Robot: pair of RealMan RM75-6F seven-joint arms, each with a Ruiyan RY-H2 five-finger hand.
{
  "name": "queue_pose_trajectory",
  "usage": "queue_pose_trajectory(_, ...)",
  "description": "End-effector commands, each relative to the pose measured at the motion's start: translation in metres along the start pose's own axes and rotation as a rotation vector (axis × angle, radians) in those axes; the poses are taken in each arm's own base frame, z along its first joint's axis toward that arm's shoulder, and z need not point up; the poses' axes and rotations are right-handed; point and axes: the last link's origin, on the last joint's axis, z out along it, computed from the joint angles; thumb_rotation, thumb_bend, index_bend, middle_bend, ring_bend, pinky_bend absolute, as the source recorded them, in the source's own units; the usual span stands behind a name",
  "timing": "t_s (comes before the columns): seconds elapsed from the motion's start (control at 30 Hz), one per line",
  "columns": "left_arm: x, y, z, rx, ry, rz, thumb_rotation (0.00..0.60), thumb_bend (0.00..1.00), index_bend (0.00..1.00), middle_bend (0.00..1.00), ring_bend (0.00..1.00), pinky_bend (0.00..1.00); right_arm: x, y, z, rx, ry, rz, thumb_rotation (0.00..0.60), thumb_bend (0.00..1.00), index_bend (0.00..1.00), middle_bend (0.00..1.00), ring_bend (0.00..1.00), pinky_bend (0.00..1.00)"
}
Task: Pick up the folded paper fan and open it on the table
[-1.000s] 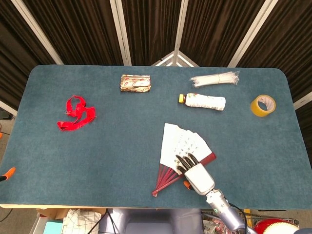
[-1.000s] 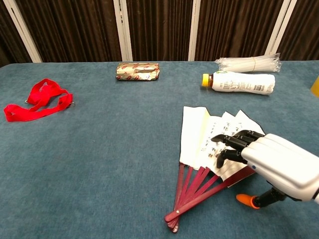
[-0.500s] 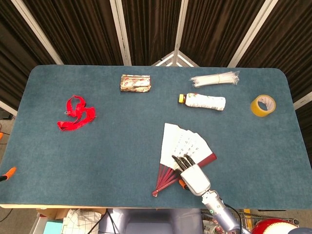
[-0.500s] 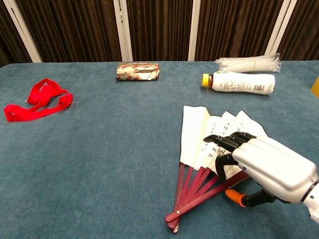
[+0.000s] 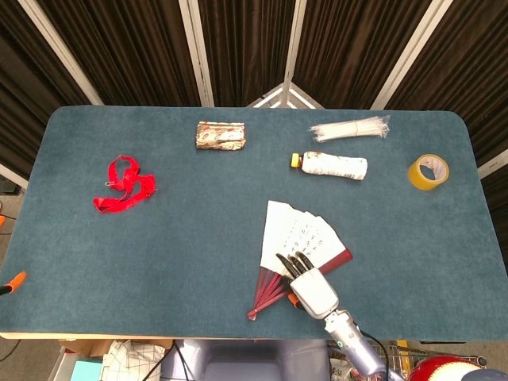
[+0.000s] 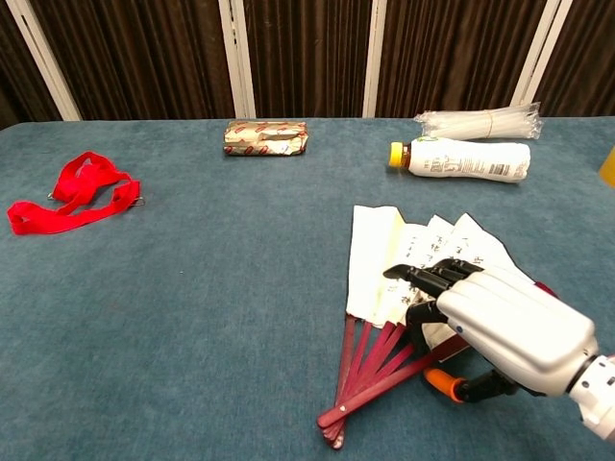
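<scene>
The paper fan (image 5: 298, 242) is seen partly spread on the table (image 5: 190, 230), just below the bottle (image 5: 333, 165). The right hand (image 6: 500, 322) is laid over its lower right leaves, fingers (image 6: 423, 277) extended together and pressed on paper, nothing grasped.

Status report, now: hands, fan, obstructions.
Right hand over the fan, fingers on its paper. Left hand barely in view at the left edge. Fan partly open on the table. No obstructions.
</scene>
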Motion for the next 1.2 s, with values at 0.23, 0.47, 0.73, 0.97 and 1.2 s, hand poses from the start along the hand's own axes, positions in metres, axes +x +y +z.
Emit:
queue_pose_trajectory(0.23,0.001,-0.001,0.0,0.0,0.0,-0.005,0.6,0.17,0.0,0.0,0.0,0.1,0.002,0.001,0.001,-0.001,0.006,0.007,0.6,0.42,0.73,0.11,0.21,0.17)
queue_pose_trajectory(0.47,0.001,-0.001,0.0,0.002,0.003,-0.007,0.6,0.17,0.0,0.0,0.0,0.1,0.007,0.007,0.0,-0.01,0.022,0.035,0.6,0.46,0.79,0.12,0.22,0.17)
queue_pose_trajectory(0.73,0.0,0.0,-0.001,-0.003,-0.002,-0.005,0.6,0.17,0.0,0.0,0.0,0.1,0.031,0.025,0.003,0.001,0.047,0.04,0.6,0.46,0.79,0.12,0.22,0.17)
queue_pose_trajectory(0.97,-0.001,0.003,-0.001,-0.015,-0.008,0.0,0.6,0.17,0.0,0.0,0.0,0.1,0.067,0.05,0.014,0.024,-0.061,0.062,0.6,0.46,0.79,0.14,0.22,0.17)
queue_pose_trajectory(1.2,-0.003,0.008,-0.002,-0.036,-0.017,0.0,0.6,0.17,0.0,0.0,0.0,0.1,0.125,0.067,0.039,-0.032,-0.142,0.222,0.6,0.53,0.79,0.14,0.22,0.17)
